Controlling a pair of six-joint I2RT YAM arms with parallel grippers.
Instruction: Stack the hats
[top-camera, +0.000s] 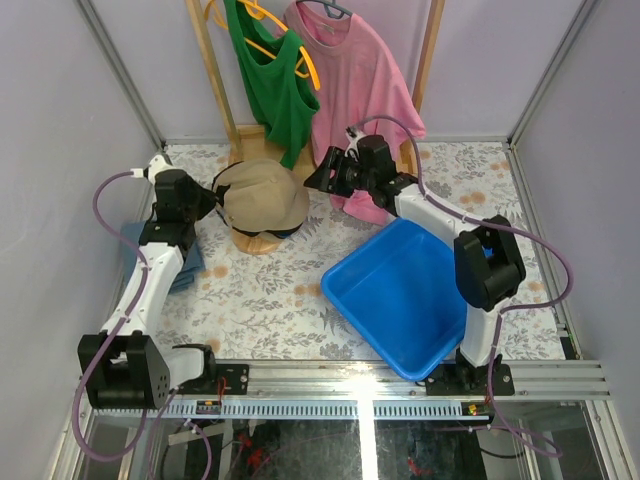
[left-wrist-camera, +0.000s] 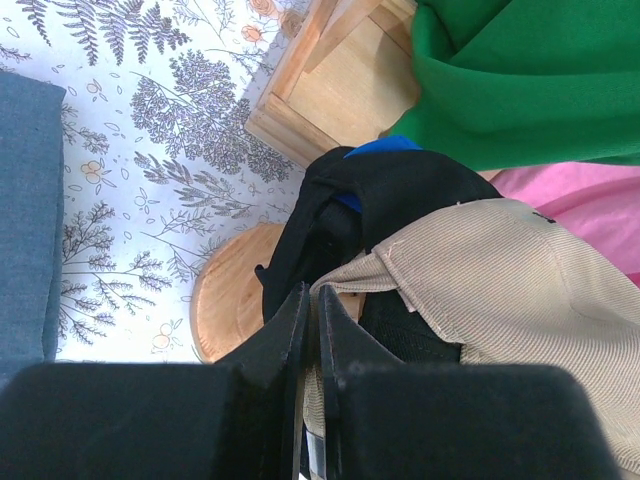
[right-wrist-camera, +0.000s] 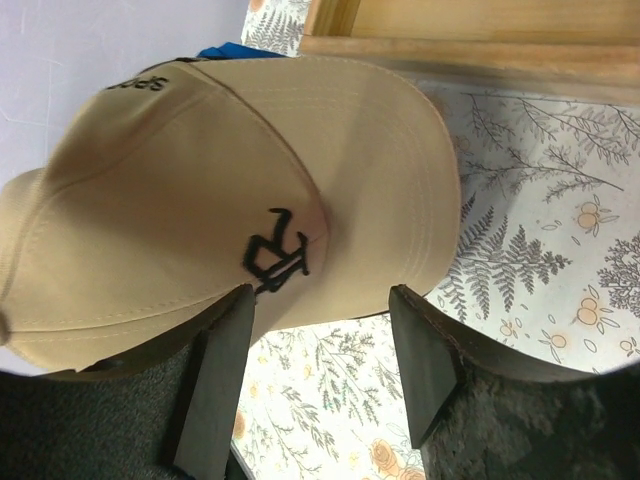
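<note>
The tan cap (top-camera: 262, 197) lies on top of the stack on the round wooden stand (top-camera: 258, 241). In the left wrist view the tan cap (left-wrist-camera: 520, 290) covers a black cap (left-wrist-camera: 400, 190), with a blue cap (left-wrist-camera: 385, 145) showing beneath. My left gripper (top-camera: 207, 200) (left-wrist-camera: 312, 300) is shut on the tan cap's rear edge. My right gripper (top-camera: 316, 178) (right-wrist-camera: 320, 350) is open and empty, just off the brim side. The tan cap's front (right-wrist-camera: 230, 190) carries a black embroidered letter.
A blue tub (top-camera: 410, 295) sits at the right. A folded grey-blue cloth (top-camera: 185, 270) lies on the left under my left arm. A green top (top-camera: 265, 75) and a pink shirt (top-camera: 355, 90) hang from a wooden rack (top-camera: 215, 90) at the back.
</note>
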